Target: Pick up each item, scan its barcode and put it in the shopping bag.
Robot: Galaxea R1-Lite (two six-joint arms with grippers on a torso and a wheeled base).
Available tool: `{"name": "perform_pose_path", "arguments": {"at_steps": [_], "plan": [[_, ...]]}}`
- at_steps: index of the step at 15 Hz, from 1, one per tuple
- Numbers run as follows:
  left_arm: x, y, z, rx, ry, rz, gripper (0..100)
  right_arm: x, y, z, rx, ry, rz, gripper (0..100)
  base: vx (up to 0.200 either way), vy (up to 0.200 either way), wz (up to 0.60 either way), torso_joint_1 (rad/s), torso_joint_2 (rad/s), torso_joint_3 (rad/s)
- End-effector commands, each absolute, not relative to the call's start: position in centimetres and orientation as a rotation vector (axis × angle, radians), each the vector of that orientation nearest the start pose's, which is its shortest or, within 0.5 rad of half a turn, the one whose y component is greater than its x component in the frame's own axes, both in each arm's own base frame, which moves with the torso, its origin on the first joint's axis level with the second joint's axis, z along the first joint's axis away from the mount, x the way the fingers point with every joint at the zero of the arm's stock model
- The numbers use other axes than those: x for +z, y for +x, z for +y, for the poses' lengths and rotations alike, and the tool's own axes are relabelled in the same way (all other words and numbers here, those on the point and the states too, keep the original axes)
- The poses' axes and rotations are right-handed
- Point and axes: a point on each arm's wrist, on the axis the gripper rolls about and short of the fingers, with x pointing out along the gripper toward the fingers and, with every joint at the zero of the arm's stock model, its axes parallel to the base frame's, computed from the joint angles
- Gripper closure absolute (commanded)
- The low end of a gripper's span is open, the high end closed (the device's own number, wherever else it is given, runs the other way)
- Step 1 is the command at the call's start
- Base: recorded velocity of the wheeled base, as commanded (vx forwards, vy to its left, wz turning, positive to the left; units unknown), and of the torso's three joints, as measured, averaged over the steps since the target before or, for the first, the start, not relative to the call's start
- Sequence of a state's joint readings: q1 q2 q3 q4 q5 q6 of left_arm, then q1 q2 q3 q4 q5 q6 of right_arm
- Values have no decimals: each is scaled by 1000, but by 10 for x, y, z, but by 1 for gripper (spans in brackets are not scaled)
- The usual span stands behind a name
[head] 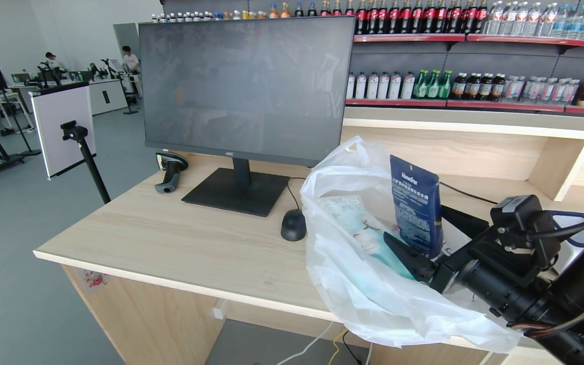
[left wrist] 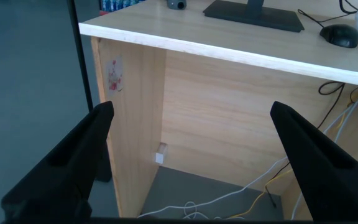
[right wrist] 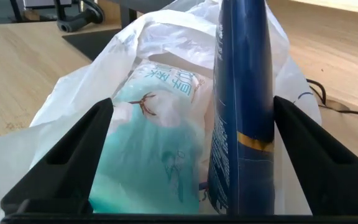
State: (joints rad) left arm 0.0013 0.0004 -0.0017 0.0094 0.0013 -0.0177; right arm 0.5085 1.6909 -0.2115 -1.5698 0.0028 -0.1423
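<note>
Bag count: one, slumped open on the counter, two items inside: one blue pouch standing upright, one teal pack lying beside it. One scanner sits by the monitor, well apart. Right gripper is at the bag's mouth, jaws spread wide, clamping nothing; the pouch stands between them, nearer one finger. Left gripper hangs below the counter edge, wide open and empty.
</note>
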Motion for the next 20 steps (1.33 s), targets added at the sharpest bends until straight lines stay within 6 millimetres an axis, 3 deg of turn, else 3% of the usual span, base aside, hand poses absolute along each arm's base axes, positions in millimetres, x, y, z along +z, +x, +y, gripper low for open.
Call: {"name": "perform_pose_path", "arguments": {"at_steps": [1, 10, 14, 16, 18, 20], "plan": [[75, -23, 0, 3, -18, 9, 0, 138, 198, 112, 510, -119, -116, 0, 0, 0, 0, 0, 0, 0], [75, -23, 0, 3, -18, 9, 0, 138, 198, 112, 510, -119, -116, 0, 0, 0, 0, 0, 0, 0], [75, -23, 0, 3, -18, 9, 0, 151, 190, 108, 508, -103, -173, 0, 0, 0, 0, 0, 0, 0], [75, -23, 0, 3, -18, 9, 0, 163, 175, 100, 504, -87, -227, 0, 0, 0, 0, 0, 0, 0], [75, -23, 0, 3, -18, 9, 0, 159, 135, 77, 505, -69, -228, 0, 0, 0, 0, 0, 0, 0], [75, -23, 0, 3, -18, 9, 0, 174, 113, 64, 506, 16, -326, 0, 0, 0, 0, 0, 0, 0]]}}
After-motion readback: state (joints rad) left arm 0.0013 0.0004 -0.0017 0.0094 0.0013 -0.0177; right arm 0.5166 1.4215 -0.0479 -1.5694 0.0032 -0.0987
